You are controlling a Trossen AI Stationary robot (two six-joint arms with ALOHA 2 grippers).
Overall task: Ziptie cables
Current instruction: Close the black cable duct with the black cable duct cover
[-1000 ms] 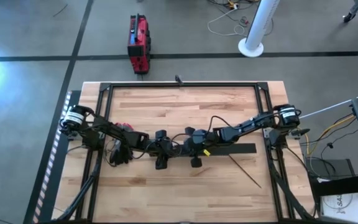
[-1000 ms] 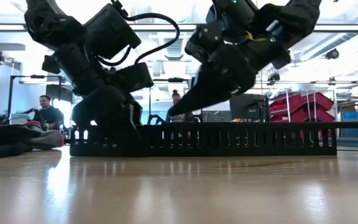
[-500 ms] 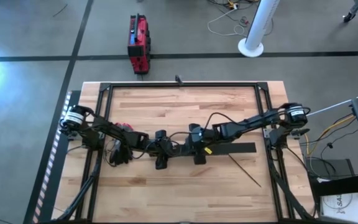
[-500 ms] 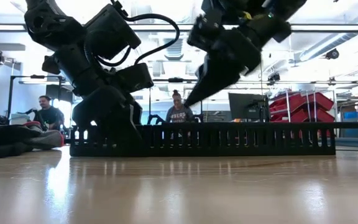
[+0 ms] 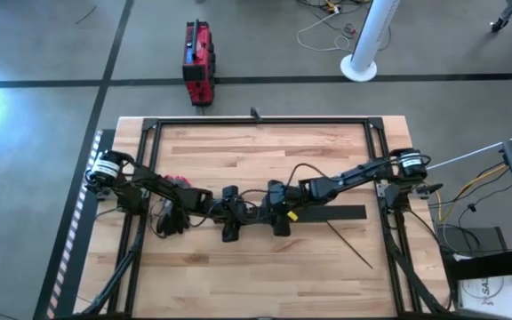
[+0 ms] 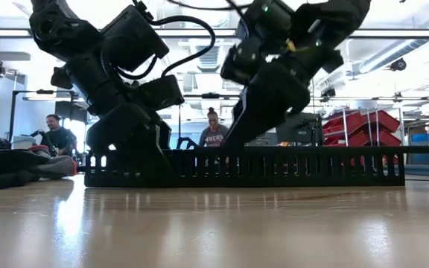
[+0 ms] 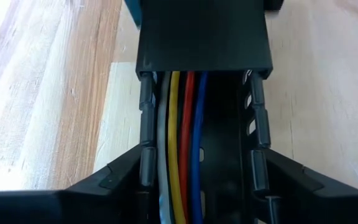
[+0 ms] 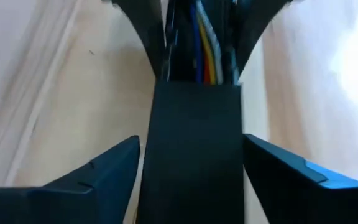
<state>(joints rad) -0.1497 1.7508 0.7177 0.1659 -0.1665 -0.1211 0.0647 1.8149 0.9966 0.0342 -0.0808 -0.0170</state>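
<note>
Four thin, limp cables [image 7: 180, 155] lie in a black perforated bar [image 5: 323, 213]; we would pinch them mid-run. Both grippers straddle it, left gripper [image 7: 197, 180] closed on its sides, right gripper [image 8: 194, 155] spread, apparently clamping nothing.

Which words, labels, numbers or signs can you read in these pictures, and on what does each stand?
None can be read.
White label on the box beside the table, high view: print too small and cut off.
Red case on the floor: no legible marking.
</note>
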